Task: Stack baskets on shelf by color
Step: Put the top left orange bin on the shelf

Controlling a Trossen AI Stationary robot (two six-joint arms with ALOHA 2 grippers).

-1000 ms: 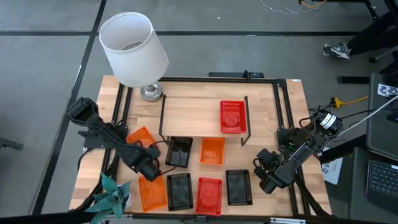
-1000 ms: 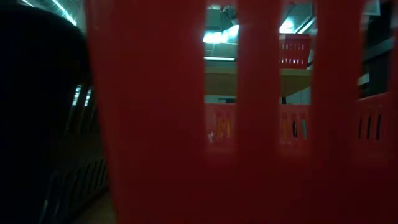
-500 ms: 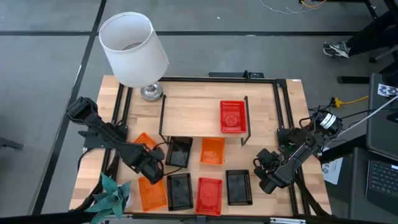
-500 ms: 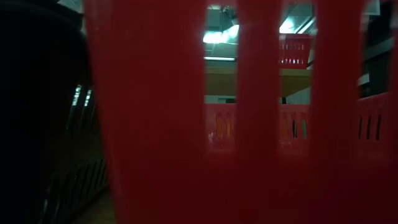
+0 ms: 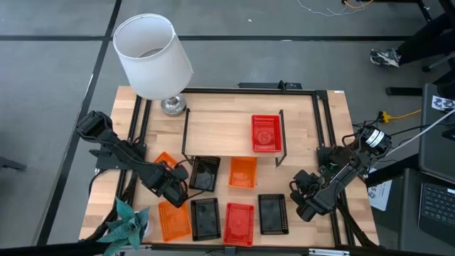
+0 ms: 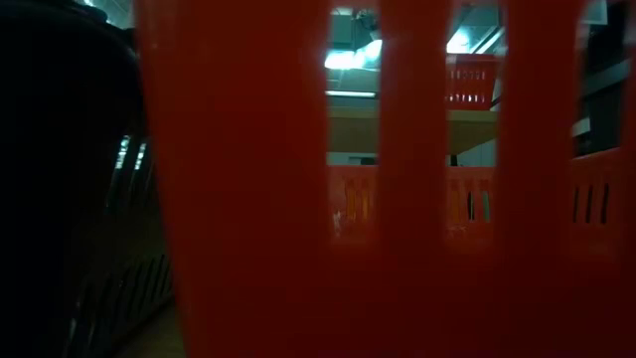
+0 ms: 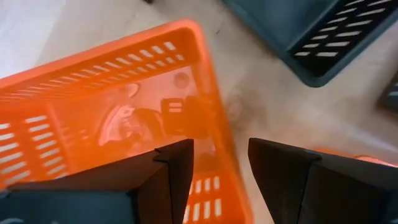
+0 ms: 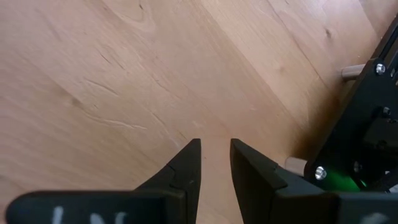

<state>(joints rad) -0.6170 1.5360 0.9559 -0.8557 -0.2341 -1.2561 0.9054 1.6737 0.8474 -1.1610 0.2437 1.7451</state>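
A light-wood desk [image 5: 298, 128] stands on grey floor, a white-shaded lamp [image 5: 152, 57] at its far left corner. One red basket [image 5: 266, 134] lies on the shelf [image 5: 217, 131]; the other baskets sit on the desk before it. The left tool [image 5: 178, 192], fingers spread, straddles the wall of an orange basket [image 7: 93, 112] — a second ago it hung slightly farther left. The right tool [image 5: 304, 206], fingers slightly apart and empty, has not moved.

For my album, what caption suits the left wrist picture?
Open left pincer straddling the side wall of an orange basket, with a black basket nearby.
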